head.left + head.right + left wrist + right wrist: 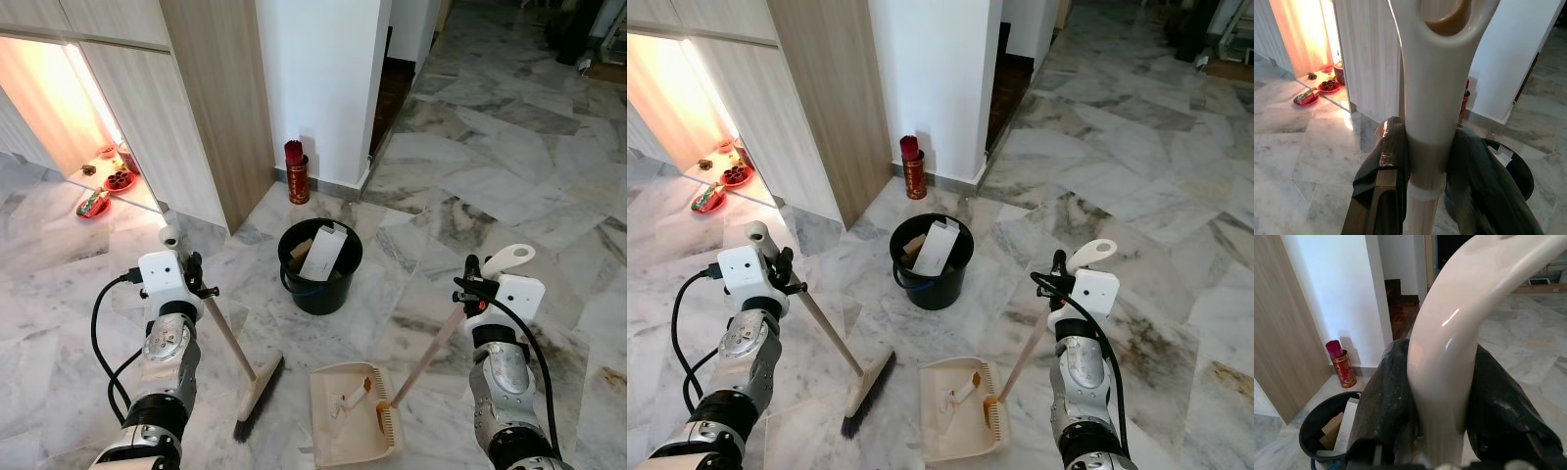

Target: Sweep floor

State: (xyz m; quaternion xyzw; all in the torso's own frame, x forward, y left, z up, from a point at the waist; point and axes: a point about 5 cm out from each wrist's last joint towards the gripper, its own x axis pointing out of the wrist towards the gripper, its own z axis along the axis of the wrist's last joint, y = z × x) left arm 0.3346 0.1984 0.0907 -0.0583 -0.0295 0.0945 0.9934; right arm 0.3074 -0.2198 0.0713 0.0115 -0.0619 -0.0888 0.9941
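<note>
left gripper (1425, 171): clenched on the broom handle just below its pale plastic end cap, one black finger on each side of the stick.
right gripper (1440, 396): clenched the same way on the cream hooked grip at the top of the dustpan handle.
broom (257, 389): slants down from the left gripper to the floor, its dark bristle head resting on the marble just to the left of the dustpan, apart from it.
dustpan (348, 416): sits flat on the floor in front of the robot, between the two arms, its wooden handle rising to the right gripper.
in the pan: a few bits of pale and brownish litter (351, 397) lie on the tray; what they are is too small to tell.
bucket (318, 266): black, stands on the floor just beyond the dustpan, already holding a white carton and some brown scraps.
floor (470, 176): grey-veined marble; i can make out no loose litter on the tiles around the broom and pan, though the veining could hide small pieces.
done so far, as i judge it: litter appears gathered into the pan, and some rubbish is in the bucket.
left to do, as i judge it: lift the pan and tip it into the bucket, then check the remaining floor.
background: a red canister (297, 177) stands by the white wall, and red dishes (108, 188) sit in a lit cabinet niche.
</note>
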